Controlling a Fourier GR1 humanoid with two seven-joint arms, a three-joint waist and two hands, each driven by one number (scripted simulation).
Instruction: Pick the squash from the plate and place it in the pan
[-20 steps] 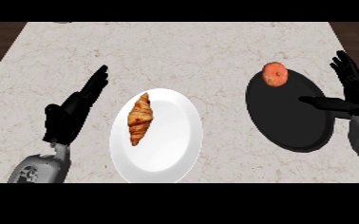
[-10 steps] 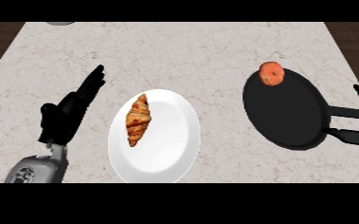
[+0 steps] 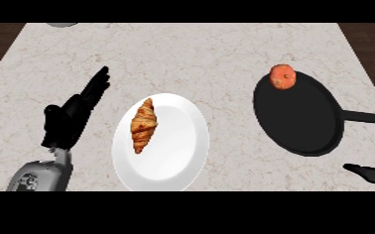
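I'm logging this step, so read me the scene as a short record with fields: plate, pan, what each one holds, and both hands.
plate: white plate, mid-counter
on plate: croissant, lying lengthwise on the left half
pan: black pan, right of the plate, handle pointing right
in pan: round orange item, at the far edge
left hand: left hand, open, left of the plate, apart from it
right hand: right hand, only a small part shows at the lower right edge

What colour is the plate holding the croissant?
The plate is white; the head view shows it.
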